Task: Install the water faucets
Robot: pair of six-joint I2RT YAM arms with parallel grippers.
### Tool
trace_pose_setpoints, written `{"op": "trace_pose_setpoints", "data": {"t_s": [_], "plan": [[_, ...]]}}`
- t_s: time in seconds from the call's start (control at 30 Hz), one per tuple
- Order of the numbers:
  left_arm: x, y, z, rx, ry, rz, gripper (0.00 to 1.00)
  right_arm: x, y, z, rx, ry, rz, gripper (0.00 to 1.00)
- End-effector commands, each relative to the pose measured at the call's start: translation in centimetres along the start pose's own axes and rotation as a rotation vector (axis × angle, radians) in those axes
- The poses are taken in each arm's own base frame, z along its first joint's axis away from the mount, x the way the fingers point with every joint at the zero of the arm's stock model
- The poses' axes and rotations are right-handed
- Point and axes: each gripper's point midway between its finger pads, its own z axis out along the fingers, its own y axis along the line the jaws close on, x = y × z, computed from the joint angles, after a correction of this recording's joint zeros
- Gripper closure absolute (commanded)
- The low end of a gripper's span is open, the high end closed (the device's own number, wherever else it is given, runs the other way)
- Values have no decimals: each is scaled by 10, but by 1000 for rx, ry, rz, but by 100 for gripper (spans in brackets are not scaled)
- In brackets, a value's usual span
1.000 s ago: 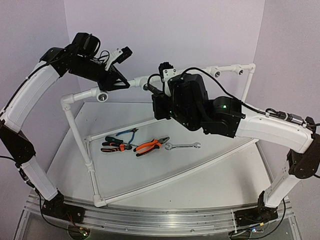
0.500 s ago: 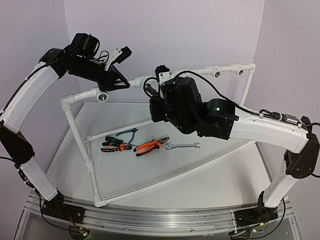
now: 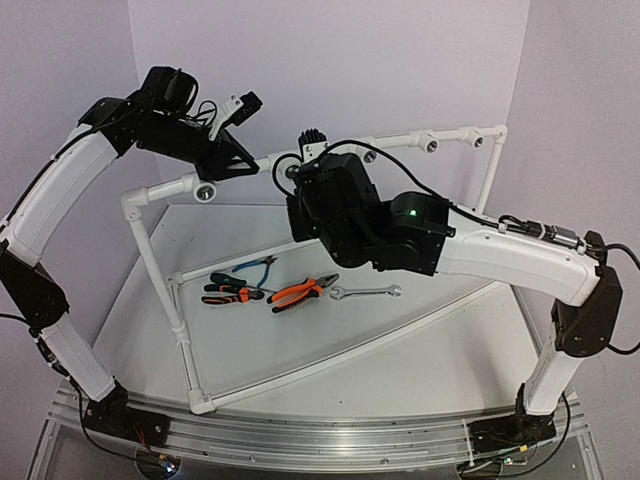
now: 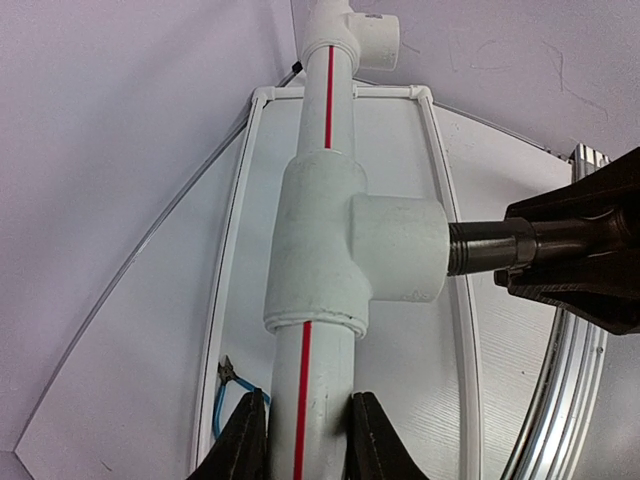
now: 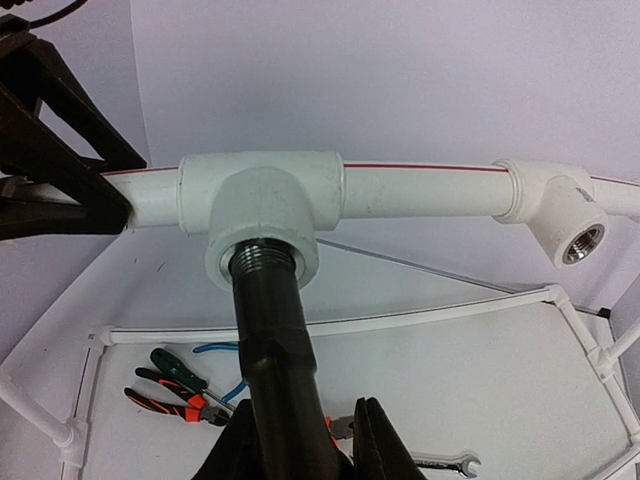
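The dark grey-black faucet [image 5: 275, 340] is held in my right gripper [image 5: 305, 428], which is shut on its body. Its threaded end sits in the mouth of a white tee fitting [image 5: 262, 215] on the raised white pipe; some threads still show. In the left wrist view the faucet [image 4: 490, 245] enters the tee [image 4: 345, 250] from the right. My left gripper [image 4: 305, 440] is shut on the white pipe with the red stripe [image 4: 300, 400] just below that tee. In the top view the left gripper [image 3: 225, 160] and right gripper [image 3: 300, 172] meet at the upper rail.
A white pipe frame [image 3: 165, 280] stands on the table. Inside it lie a silver wrench [image 3: 367, 292], orange-handled pliers [image 3: 303, 291], blue-handled cutters [image 3: 255, 266] and dark-handled pliers [image 3: 228, 292]. Another open threaded fitting [image 5: 560, 215] sits further right on the rail.
My right arm has moved slightly left, keeping the faucet at the tee. The left arm and the tools have not moved.
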Motion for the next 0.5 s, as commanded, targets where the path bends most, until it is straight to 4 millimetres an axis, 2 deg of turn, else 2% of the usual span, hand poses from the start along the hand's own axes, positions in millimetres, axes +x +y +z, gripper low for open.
{"op": "trace_pose_setpoints", "data": {"t_s": [0.0,0.27,0.33,0.47], "plan": [[-6,-16,-4,47,-22,-84,100,-45,-4,-2,-5,-98,150,100],[-11,-25,-7,73,-37,-25,100,-81,11,-11,-126,-132,299,100],[-13,-26,-8,77,-42,-17,100,-81,11,-10,-126,-131,341,100],[-13,-28,-7,84,-45,-14,100,-67,17,-1,-121,-106,396,100]]}}
